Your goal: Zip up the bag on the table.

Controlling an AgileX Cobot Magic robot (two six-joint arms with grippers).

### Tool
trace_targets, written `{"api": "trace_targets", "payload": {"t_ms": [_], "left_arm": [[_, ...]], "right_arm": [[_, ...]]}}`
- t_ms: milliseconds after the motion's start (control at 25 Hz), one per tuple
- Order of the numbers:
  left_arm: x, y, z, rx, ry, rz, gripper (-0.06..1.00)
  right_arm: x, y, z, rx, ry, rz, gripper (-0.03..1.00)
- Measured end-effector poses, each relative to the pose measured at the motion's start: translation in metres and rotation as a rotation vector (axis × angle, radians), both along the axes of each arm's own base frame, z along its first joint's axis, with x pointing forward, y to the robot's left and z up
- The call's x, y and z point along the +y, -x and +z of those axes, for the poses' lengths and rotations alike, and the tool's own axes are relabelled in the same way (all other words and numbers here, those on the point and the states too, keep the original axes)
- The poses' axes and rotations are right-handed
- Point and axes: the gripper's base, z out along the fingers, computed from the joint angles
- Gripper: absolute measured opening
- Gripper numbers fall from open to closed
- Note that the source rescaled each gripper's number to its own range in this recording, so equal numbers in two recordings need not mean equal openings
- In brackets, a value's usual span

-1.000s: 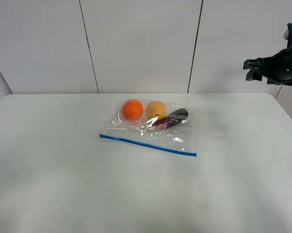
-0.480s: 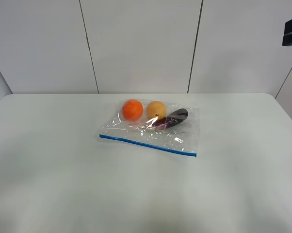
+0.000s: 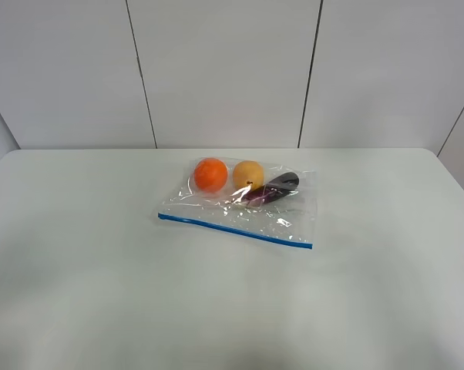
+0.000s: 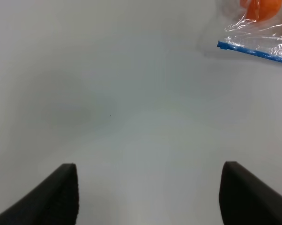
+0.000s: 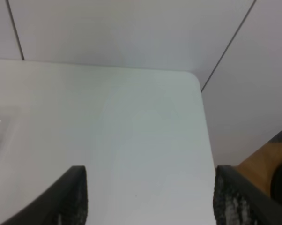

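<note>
Since a second ago, the right arm has been leaving the high camera's view: its dark gripper was hanging at the upper right edge and is now gone from that picture altogether. Nothing else is shifting. The bag (image 3: 240, 204) is lying flat on the desk (image 3: 78, 293) exactly as before, with its blue zip strip (image 3: 233, 230) along the near long edge and an orange toy fruit (image 3: 210, 174), a yellow toy fruit (image 3: 248, 174) and a dark purple toy eggplant (image 3: 272, 188) showing through the plastic.

The left gripper (image 4: 148, 197) is hovering over bare desk with its fingers (image 4: 56, 197) spread wide and released, and the bag's corner is lying well ahead of them, off to one side. The right gripper (image 5: 150, 197) is likewise holding its fingers (image 5: 68, 199) apart, grasping nothing, and is facing the desk's far corner with the bag well apart.

Judging from this, neither arm is touching the zip, so the closing looks finished.
</note>
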Motion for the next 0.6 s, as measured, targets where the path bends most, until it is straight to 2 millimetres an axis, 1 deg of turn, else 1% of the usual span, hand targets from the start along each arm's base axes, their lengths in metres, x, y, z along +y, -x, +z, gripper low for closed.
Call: {"api": "trace_targets", "payload": {"t_ms": [200, 320, 600], "left_arm": [[0.000, 0.000, 0.000, 0.000, 0.000, 0.000, 0.81], [0.000, 0.000, 0.000, 0.000, 0.000, 0.000, 0.81], [0.000, 0.000, 0.000, 0.000, 0.000, 0.000, 0.81]], "right_arm": [[0.002, 0.022, 0.010, -0.017, -0.008, -0.013, 0.71], [0.006, 0.042, 0.017, -0.024, -0.036, -0.016, 0.71], [0.021, 0.094, 0.038, -0.154, -0.158, 0.031, 0.71]]}}
